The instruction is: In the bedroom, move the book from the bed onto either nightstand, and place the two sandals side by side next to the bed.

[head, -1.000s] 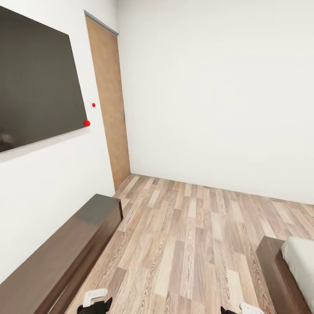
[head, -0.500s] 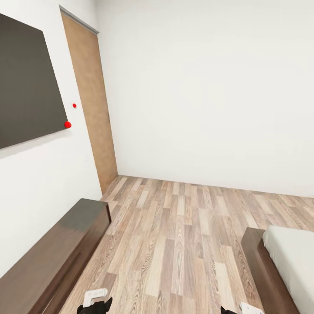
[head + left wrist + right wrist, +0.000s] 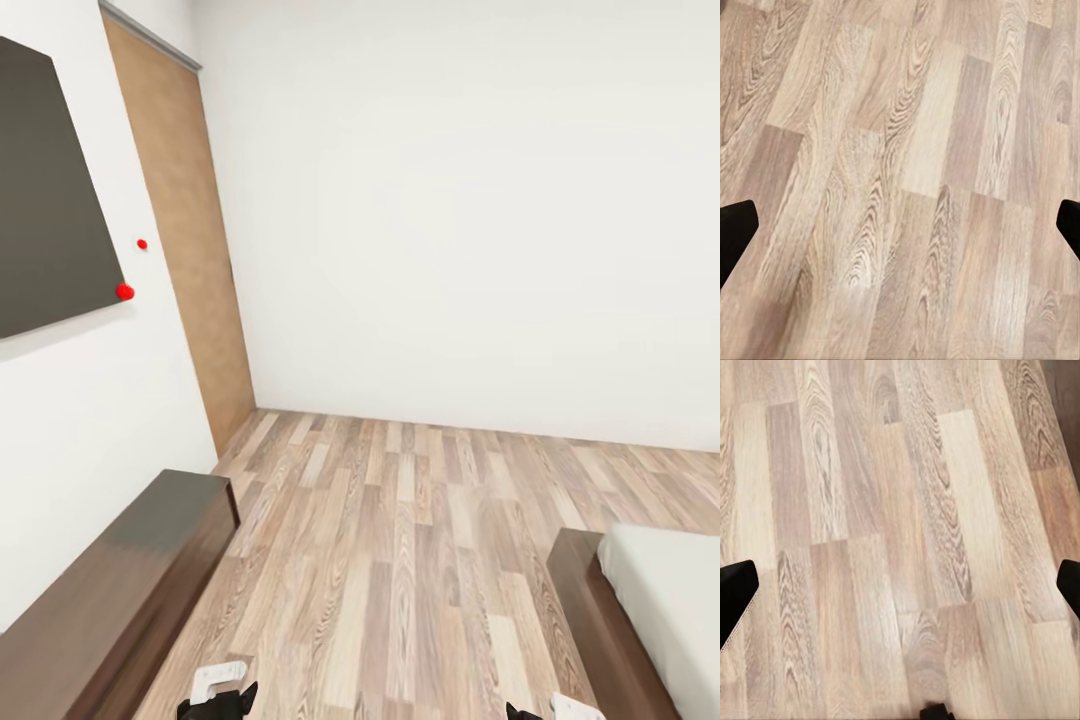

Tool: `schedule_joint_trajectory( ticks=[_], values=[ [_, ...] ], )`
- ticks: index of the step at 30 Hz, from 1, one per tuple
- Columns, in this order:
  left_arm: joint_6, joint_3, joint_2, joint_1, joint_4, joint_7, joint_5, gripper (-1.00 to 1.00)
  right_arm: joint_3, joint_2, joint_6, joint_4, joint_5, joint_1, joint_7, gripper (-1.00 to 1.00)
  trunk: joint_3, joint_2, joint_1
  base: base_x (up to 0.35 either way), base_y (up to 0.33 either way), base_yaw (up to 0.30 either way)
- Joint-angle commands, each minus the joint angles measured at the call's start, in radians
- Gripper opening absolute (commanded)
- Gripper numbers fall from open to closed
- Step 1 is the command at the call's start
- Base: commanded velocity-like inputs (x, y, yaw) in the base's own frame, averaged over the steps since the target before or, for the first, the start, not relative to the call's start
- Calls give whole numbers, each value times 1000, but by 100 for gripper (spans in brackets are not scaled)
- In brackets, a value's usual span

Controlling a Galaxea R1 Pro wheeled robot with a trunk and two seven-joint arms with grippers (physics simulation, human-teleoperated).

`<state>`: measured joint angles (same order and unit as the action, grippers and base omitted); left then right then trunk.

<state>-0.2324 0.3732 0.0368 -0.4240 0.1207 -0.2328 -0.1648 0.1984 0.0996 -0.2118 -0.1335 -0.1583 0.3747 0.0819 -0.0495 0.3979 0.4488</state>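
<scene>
- Left end effector: black fingertips at opposite edges of the left wrist view, spread wide apart, nothing between them, just wood plank floor below.
- Right end effector: same, black fingertips far apart at the edges of the right wrist view, holding nothing, over bare floor planks.
- Head view: both arms barely peek in at the bottom edge, left end effector and right end effector low over the floor.
- The bed: corner at lower right of the head view, dark brown frame, pale mattress on top; visible part of the mattress is bare.
- Long dark-brown dresser along the left wall, lower left.
- Dark wall panel above the dresser, two red dots by its lower right corner.
- Tan door beyond the panel, near the room corner; plain white wall ahead.
</scene>
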Motion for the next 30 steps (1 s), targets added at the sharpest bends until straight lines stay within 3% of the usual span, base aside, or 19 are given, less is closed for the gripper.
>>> schedule_joint_trajectory(
  ticks=[1,14,30],
  values=[
    [-4,9,0,-1,-1,-3,-10,100,3,0,-4,2,-10,1,8,100,-2,2,1,325,0,-3],
    [-4,9,1,-1,-1,-3,-10,100,4,0,-4,2,-10,1,8,100,-2,2,1,280,0,-35],
    [-5,9,1,-1,-1,-3,-10,100,3,0,-4,2,-10,1,7,100,-8,2,1,22,0,-212]
  ],
)
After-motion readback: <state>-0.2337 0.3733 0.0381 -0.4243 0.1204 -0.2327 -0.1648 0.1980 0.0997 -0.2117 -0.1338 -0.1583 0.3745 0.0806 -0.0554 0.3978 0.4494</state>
